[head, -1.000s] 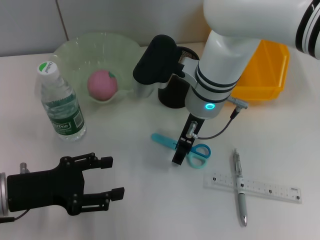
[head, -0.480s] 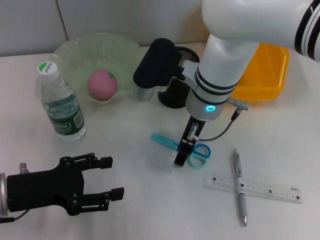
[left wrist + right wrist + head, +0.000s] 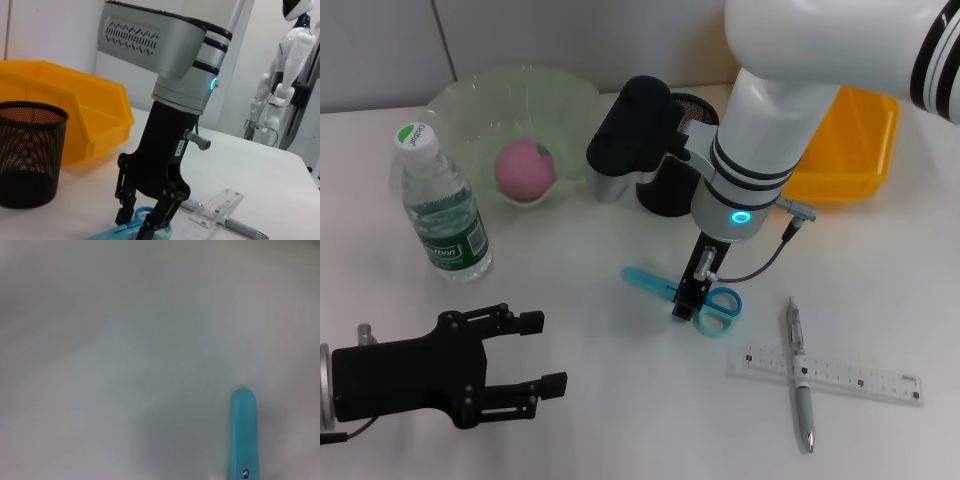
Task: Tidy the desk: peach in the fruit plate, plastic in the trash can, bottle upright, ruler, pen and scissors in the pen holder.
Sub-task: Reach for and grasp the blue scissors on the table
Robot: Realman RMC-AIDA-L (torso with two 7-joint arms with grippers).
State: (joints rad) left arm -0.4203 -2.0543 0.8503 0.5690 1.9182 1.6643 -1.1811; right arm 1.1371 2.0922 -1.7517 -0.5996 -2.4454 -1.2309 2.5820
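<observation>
Compared with the head view one second back: right gripper unmoved over the scissors, still close to where the blade cover meets the blue loops. Nothing displaced. Indicates the pick approach for the scissors is close to finished, with closing and lifting judged to be the next step. In the left wrist view, right gripper seen with fingers parted and straddling the scissors, one finger on each side, nothing clamped yet. Scissors flat on the desk, at 6 o'clock from the pen holder. Left gripper parked at 8 o'clock from the scissors, spread wide, holding nothing. Peach already in the fruit plate and bottle upright at 10 o'clock. Pen lying across the ruler at 4 o'clock from the scissors, neither yet stowed. Hidden or unclear: finger-to-scissors contact cannot be confirmed. Most of the pen holder and part of the trash can covered by the right arm, so the contents of both unreadable. No plastic scrap visible anywhere. Right wrist view shows only bare desk and the rounded blade-cover tip, no fingers.
</observation>
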